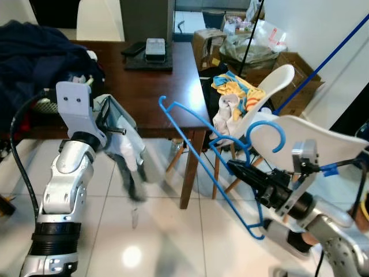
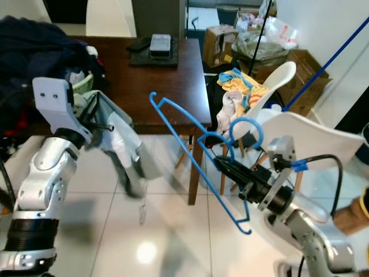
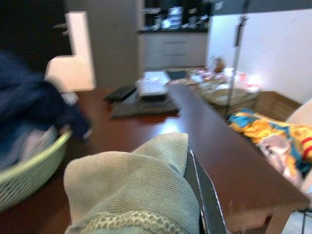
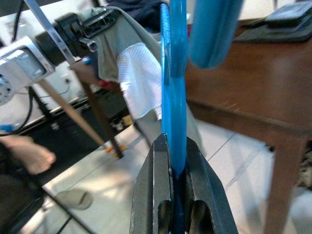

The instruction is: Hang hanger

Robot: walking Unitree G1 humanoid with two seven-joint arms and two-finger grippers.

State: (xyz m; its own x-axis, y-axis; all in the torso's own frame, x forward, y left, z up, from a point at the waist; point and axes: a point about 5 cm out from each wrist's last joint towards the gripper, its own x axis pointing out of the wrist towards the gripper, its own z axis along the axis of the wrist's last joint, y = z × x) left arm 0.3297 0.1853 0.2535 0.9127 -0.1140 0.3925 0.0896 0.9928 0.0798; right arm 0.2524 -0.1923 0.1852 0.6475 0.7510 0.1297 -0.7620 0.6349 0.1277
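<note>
My right claw (image 1: 239, 168) is clamped on the blue hanger (image 1: 202, 153), just off the worktop (image 1: 155, 86) corner. My left claw (image 1: 118, 124) pinches a grey garment (image 1: 130, 156) beside it. I'd keep the hanger steady and feed its arm into the garment's opening.

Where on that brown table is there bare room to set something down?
The dark wooden table is bare across its middle and near edge, between the laundry basket with dark clothes and the black tray at its far end. The basket corner is crowded.
</note>
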